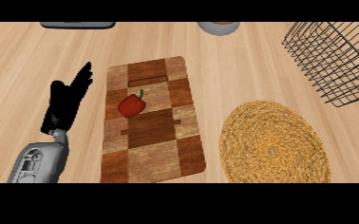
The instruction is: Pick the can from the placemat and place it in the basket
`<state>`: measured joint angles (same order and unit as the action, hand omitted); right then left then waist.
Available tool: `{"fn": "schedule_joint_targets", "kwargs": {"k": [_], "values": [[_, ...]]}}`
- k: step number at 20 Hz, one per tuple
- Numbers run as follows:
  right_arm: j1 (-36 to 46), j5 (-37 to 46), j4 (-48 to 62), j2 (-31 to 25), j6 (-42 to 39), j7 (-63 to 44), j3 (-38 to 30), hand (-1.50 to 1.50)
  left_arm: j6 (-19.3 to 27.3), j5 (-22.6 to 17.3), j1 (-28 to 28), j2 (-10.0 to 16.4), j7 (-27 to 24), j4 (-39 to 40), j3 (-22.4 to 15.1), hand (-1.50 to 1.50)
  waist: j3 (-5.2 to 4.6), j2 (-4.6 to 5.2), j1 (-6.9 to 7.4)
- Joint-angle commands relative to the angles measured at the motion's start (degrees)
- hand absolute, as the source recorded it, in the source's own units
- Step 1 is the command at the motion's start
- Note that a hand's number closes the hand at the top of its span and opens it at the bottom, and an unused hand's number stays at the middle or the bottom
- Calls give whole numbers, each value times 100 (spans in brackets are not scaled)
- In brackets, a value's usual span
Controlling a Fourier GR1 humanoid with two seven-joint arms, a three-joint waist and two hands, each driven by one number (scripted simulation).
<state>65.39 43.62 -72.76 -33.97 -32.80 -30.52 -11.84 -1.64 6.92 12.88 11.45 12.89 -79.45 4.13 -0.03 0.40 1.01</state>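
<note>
Our left hand [67, 102] rests near the view's left edge, fingers straight and released, holding nothing. Just beside it to the right lies a chequered board [157, 137] with a red pepper [132, 105] on its upper half. The board lies between the hand and the woven placemat [273, 144], which sits on the bench [231, 66] well apart from the hand. The wire basket [329, 61] stands beyond the placemat at the right edge. A grey slab [77, 24] and a bowl [219, 27] show at the far edge. Where the can lies we cannot tell.
</note>
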Motion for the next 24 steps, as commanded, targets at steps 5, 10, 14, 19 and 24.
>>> {"fn": "schedule_joint_targets", "kwargs": {"k": [5,10,14,19,24], "values": [[-310,455,1730,-1060,811,1738,-127,150,63,92,-321,-157,-40,-335,-159,0,5,-8,24],[-104,414,2861,-1241,1079,2843,-183,150,35,93,69,-76,122,-128,-66,0,5,1,38],[-308,538,3431,-1145,1593,3333,-185,150,-5,99,-78,-90,161,-173,-89,0,6,3,42],[-117,835,4144,-956,2051,3642,-12,150,-82,94,31,-42,-27,61,-36,0,5,15,65],[-127,592,4946,-1116,1949,4017,-376,150,-80,32,-35,39,-227,23,111,0,7,21,89]]}}
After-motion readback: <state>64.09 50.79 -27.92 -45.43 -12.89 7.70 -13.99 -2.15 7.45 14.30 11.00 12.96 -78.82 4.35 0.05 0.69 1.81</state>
